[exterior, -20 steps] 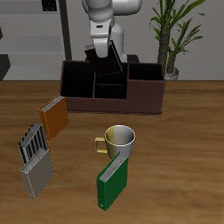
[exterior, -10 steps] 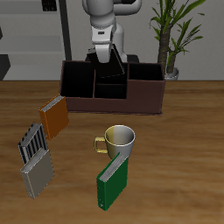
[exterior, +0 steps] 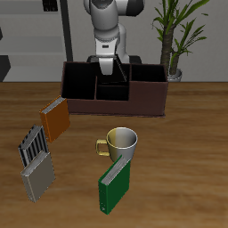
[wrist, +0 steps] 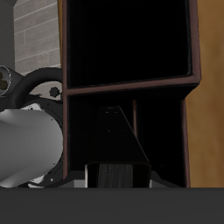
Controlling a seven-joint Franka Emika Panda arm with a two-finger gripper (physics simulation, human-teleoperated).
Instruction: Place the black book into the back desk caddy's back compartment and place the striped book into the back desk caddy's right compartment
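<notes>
Wooden tabletop, potted plant (exterior: 175, 40) behind: the gripper (exterior: 112, 64) hangs over the middle of the back desk caddy (exterior: 113, 100), clenched on the black book (exterior: 116, 73), which stands nearly upright with its lower edge down among the caddy's partitions. Whether that edge sits in the back compartment (exterior: 111, 77) or over the slot in front of it cannot be told from the exterior view. The striped book (exterior: 33, 147) waits untouched near the table's front, well apart from the caddy, beside a grey book (exterior: 37, 179) and an orange book (exterior: 56, 118); a mug (exterior: 119, 142) and a green book (exterior: 115, 184) stand nearer the centre.

Risks from here, as a judgement: the slot is narrow, so a slight tilt could catch the book's corner on a partition, or a release too soon could drop it into the front slot or leave it leaning across the divider.

Only the wrist view looks straight down into the dark brown sections, showing the book's spine (wrist: 115, 173) held between the fingers and the partition walls below; only the exterior view shows the other books.
</notes>
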